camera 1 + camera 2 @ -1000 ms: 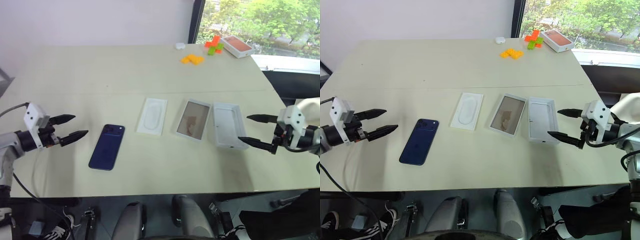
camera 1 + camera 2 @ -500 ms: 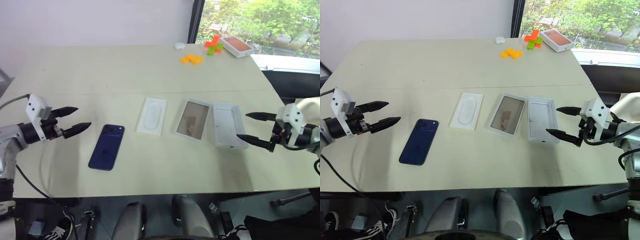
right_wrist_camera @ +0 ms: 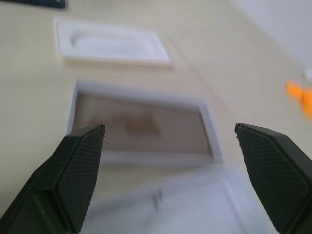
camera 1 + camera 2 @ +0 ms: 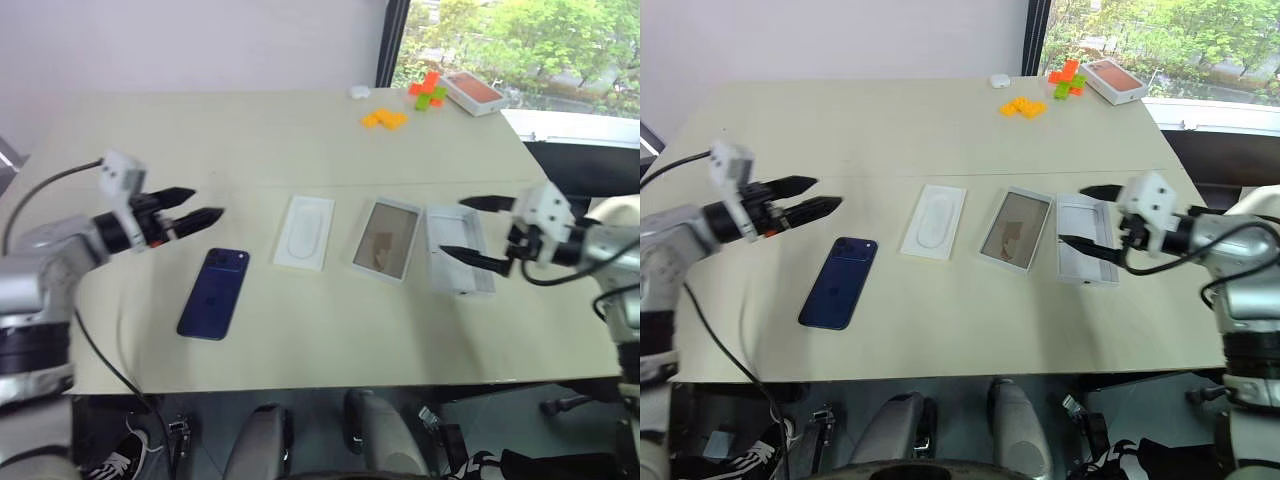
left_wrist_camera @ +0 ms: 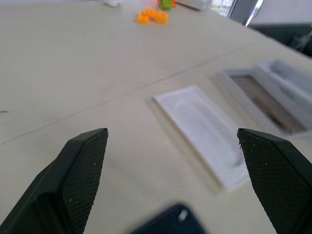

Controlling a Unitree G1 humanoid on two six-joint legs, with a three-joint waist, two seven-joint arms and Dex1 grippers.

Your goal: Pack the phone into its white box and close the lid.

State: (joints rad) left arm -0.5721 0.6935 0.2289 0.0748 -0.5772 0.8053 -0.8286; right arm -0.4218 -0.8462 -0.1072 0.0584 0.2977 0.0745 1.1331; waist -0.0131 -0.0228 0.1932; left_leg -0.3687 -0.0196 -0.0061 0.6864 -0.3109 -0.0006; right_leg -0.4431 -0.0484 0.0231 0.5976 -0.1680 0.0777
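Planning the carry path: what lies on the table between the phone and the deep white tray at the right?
In the left eye view, between the phone and the deep tray lie the flat white insert with its rounded recess, then a white-framed brownish panel.

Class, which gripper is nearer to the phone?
Left. The left gripper hovers just beyond the phone, open. The right gripper is across the table over a white tray.

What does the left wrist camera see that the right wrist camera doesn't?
Left wrist view alone: the open left gripper and a green block. Right wrist view alone: the open right gripper. Both: the flat white insert with its rounded recess, the brownish framed panel beside it, orange blocks and a small white object.
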